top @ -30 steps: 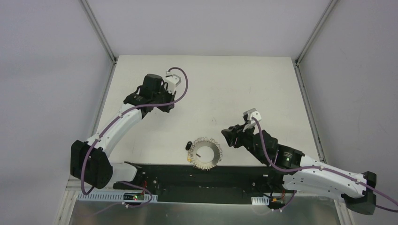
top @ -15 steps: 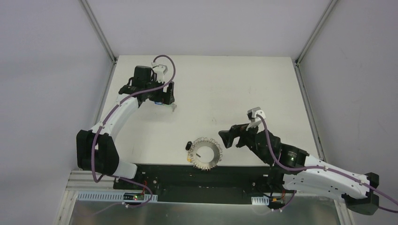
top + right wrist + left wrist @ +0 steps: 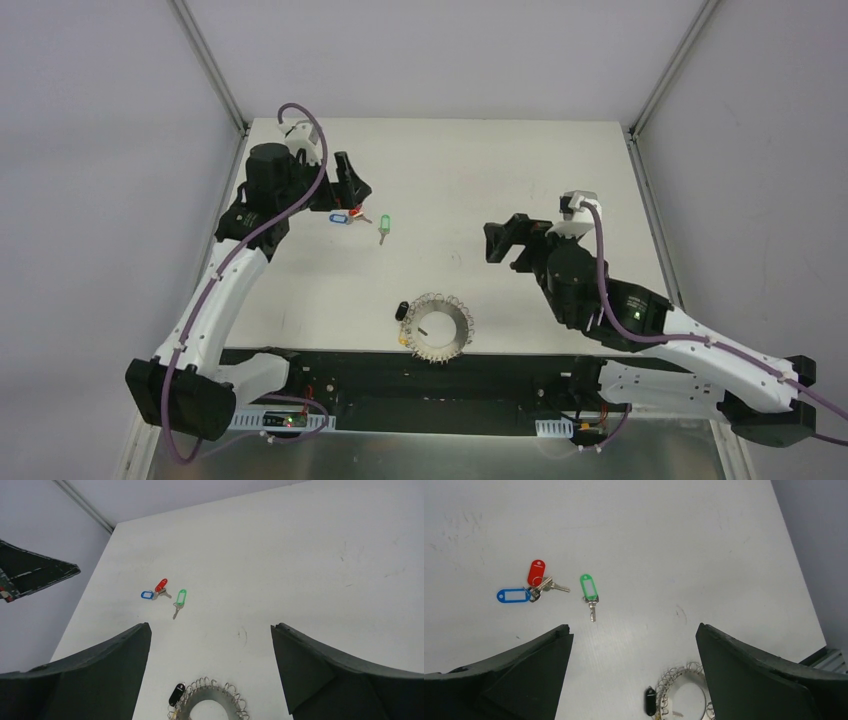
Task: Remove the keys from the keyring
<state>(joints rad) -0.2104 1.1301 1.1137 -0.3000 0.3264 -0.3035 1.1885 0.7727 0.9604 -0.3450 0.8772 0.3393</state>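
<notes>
Left gripper [image 3: 632, 630] spread wide, empty | right gripper [image 3: 210, 626] likewise | done: green-tagged key [image 3: 589, 592], red-tagged key [image 3: 536, 572] and blue-tagged key [image 3: 513, 595] lie loose, far left | remaining: you must free the black fob [image 3: 402, 309] and apparently a yellow key [image 3: 401, 339] from the round silvery loop-fringed keyring [image 3: 441, 326] near the arm bases.

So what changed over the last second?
The left gripper drew back toward the far-left corner, open, having let go of a green key beside the blue key and red key. The right gripper pulled up and away from the ring, open. The ring and the black key at its edge stayed put.
</notes>
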